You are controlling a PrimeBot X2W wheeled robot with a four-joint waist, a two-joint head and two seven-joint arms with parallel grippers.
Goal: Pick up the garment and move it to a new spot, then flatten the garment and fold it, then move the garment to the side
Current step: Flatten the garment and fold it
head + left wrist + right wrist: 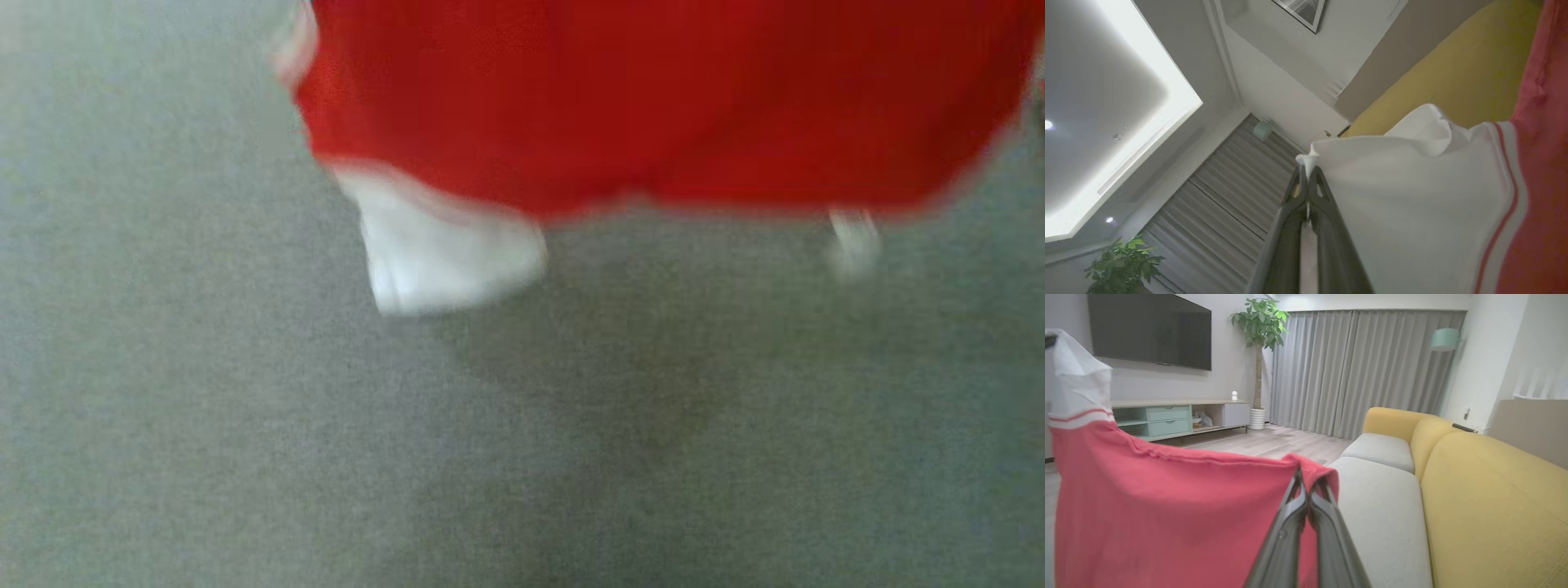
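1. Left claw [1308, 179]: fingers closed, with no gap between them, pinching the edge of a white sleeve [1412, 196] of the garment.
2. Right claw [1309, 490]: fingers closed in the same way, pinching a fold of red fabric at the garment's upper edge.
3. Garment [653, 98]: one red shirt with white sleeves and striped trim. It is off the surface and hangs from my two claws.
4. Governing relation: the garment's long axis runs claw to claw, from the white sleeve on my left to the red edge on my right, and the body drops below that line. Neither arm is nearer, because each holds one end. My judgement is that lowering to a new spot requires both claws to descend together, so the fabric lands spread out.
5. Below the garment: a grey fabric surface [245, 425], not touched by the hem. In the blurred head view I cannot tell whether it is a cushion or the floor.
6. Beyond my right claw: one yellow sofa [1494, 498] with two grey seat cushions [1384, 506].
7. Far field: one television [1151, 330], one potted plant [1259, 322], grey curtains [1363, 367].
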